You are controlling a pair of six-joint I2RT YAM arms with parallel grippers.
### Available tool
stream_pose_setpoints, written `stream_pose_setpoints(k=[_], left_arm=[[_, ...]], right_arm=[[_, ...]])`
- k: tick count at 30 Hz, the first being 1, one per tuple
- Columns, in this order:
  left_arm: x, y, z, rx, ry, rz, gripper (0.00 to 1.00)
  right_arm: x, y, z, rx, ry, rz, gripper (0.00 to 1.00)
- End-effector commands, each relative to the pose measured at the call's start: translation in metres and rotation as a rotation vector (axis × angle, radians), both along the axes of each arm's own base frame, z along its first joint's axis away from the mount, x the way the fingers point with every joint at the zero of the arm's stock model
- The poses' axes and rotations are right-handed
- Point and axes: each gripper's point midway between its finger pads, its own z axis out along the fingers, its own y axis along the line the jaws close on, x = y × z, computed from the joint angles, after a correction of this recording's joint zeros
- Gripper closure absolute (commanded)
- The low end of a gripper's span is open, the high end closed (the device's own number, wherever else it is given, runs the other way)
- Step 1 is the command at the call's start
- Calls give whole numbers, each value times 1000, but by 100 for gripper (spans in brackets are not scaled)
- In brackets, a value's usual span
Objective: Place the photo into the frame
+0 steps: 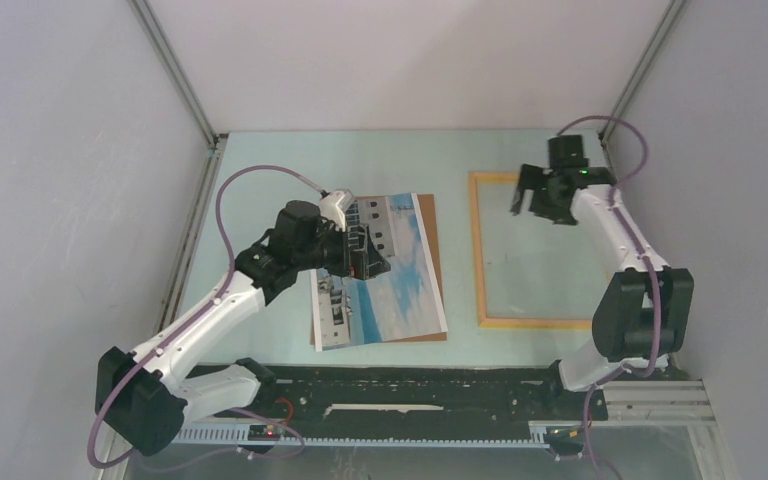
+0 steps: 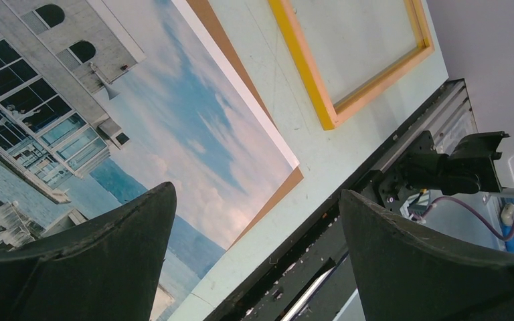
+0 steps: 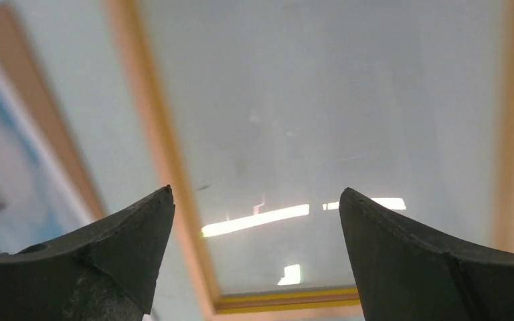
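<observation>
left gripper (image 1: 368,255) is hovering wide open and empty over the photo (image 1: 405,285), frame (image 1: 477,250) lying to its right, long axes both running near-far.

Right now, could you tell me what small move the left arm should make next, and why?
Probably lower the left tool onto the photo's edge and close: it hangs open above the photo, which lies on the brown board beside the empty frame.
</observation>
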Motion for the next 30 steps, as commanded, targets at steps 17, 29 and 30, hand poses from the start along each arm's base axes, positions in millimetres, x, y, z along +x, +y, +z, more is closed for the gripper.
stream_pose_setpoints(k=[17, 29, 30], left_arm=[[9, 5, 0, -6, -21, 23, 0], [8, 3, 0, -20, -12, 17, 0], [8, 4, 1, -23, -14, 18, 0]], right_arm=[[-53, 161, -99, 85, 231, 158, 30], [-62, 154, -117, 25, 240, 90, 45], [-62, 153, -118, 17, 241, 87, 45]])
